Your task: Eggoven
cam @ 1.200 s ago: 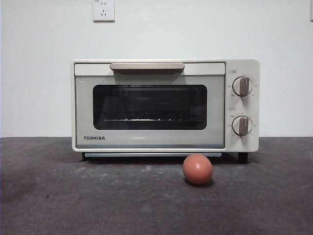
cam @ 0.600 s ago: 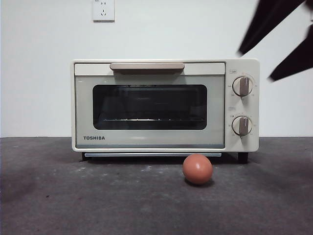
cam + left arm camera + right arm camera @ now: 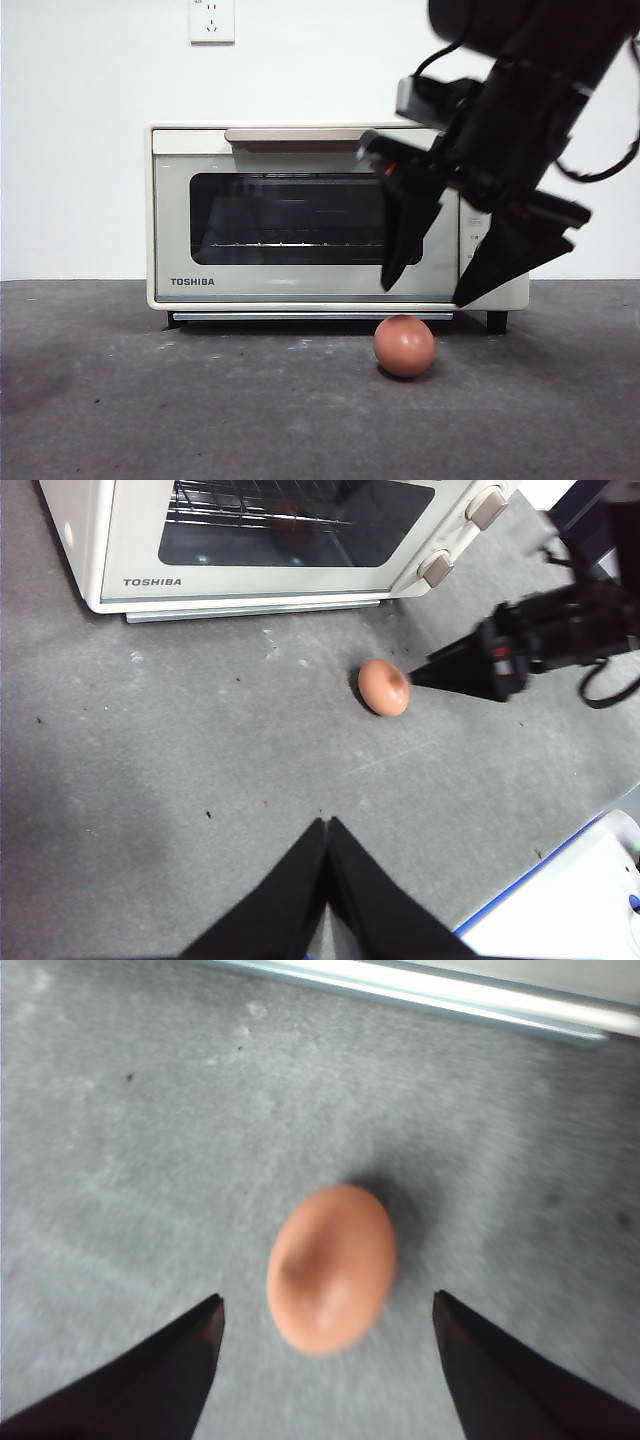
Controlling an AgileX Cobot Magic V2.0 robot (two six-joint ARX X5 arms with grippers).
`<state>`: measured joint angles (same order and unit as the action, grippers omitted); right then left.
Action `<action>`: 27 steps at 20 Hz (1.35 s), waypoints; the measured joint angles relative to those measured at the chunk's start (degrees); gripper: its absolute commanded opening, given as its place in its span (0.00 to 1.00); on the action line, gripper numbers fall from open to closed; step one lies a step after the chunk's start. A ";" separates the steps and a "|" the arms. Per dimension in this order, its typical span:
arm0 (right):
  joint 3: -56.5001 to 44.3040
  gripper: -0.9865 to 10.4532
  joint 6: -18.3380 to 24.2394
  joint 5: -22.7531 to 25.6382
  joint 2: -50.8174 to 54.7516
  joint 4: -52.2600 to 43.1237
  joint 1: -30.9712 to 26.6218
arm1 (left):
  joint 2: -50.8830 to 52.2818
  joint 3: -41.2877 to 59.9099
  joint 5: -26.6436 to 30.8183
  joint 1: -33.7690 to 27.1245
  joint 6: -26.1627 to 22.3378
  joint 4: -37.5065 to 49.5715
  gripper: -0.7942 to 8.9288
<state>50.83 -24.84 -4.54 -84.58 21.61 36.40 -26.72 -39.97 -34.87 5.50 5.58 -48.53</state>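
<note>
A reddish-brown egg (image 3: pixel 404 345) lies on the grey table in front of the cream TOSHIBA toaster oven (image 3: pixel 300 215), whose door is closed. My right gripper (image 3: pixel 425 297) hangs open just above the egg, jaws spread to either side of it; in the right wrist view the egg (image 3: pixel 331 1268) lies between the two jaws (image 3: pixel 325 1315). My left gripper (image 3: pixel 327 825) is shut and empty, held back from the egg (image 3: pixel 384 687) and the oven (image 3: pixel 270 540). The right gripper (image 3: pixel 480 665) also shows in the left wrist view.
A wall socket (image 3: pixel 211 20) sits on the white wall behind the oven. A white surface with a blue edge (image 3: pixel 570 890) lies beside the table in the left wrist view. The oven's two knobs (image 3: pixel 460 535) face the table front.
The right arm has come down from the top right corner to just above the egg, with its jaws open. The egg and oven have not moved.
</note>
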 measured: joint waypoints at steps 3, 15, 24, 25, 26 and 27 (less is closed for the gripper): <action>2.12 0.38 -0.11 0.04 -4.33 -0.70 0.28 | 0.00 0.00 0.00 0.02 0.00 0.00 0.09; 3.06 0.34 -0.55 0.04 -11.56 -2.93 0.48 | 0.00 0.00 0.00 0.81 0.00 0.07 0.09; 3.17 0.09 -0.55 -0.13 -11.58 -3.06 0.63 | 0.00 0.00 0.00 0.81 0.00 0.11 0.09; 3.23 0.09 -0.52 -0.57 -11.58 -3.04 0.63 | -0.07 0.00 0.00 0.81 0.00 0.28 0.09; 3.23 0.09 -0.50 -1.51 -11.56 -3.02 0.63 | -0.24 0.00 0.00 0.81 0.00 0.79 0.09; 3.23 0.09 -0.48 -1.88 -11.43 -2.89 0.70 | -0.66 0.00 0.00 0.81 0.11 1.68 0.09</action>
<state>54.06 -25.32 -6.42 -96.01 18.72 37.10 -27.38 -39.97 -34.87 6.31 5.69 -46.85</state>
